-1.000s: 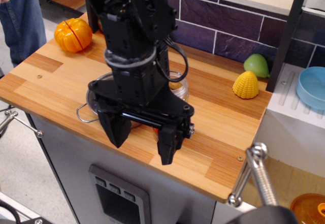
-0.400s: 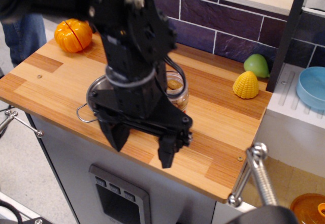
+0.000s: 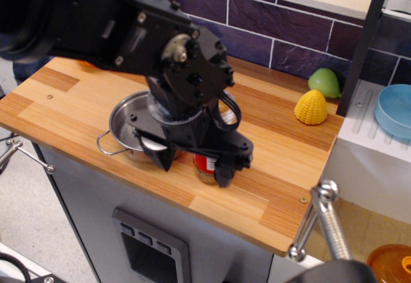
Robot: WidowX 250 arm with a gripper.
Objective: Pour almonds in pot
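The almond jar [image 3: 205,167] stands on the wooden counter just right of the steel pot [image 3: 123,115]. Only its red-labelled lower part shows; the top and the nuts are hidden behind my wrist. The pot is shiny, with a wire loop handle [image 3: 103,144] at its front left. My black gripper [image 3: 194,163] points down over the jar, open, with one finger [image 3: 164,156] to the jar's left over the pot's near edge and the other finger [image 3: 225,169] at the jar's right side. I cannot tell whether either finger touches the jar.
A yellow toy corn [image 3: 311,107] and a green toy fruit [image 3: 324,81] lie at the back right of the counter. A pale blue bowl [image 3: 393,111] sits on the white rack to the right. A metal post [image 3: 324,219] stands in the foreground. The counter's front edge is close.
My gripper has come down and moved back from in front of the jar, so its fingers now stand either side of it. The arm now hides the orange pumpkin.
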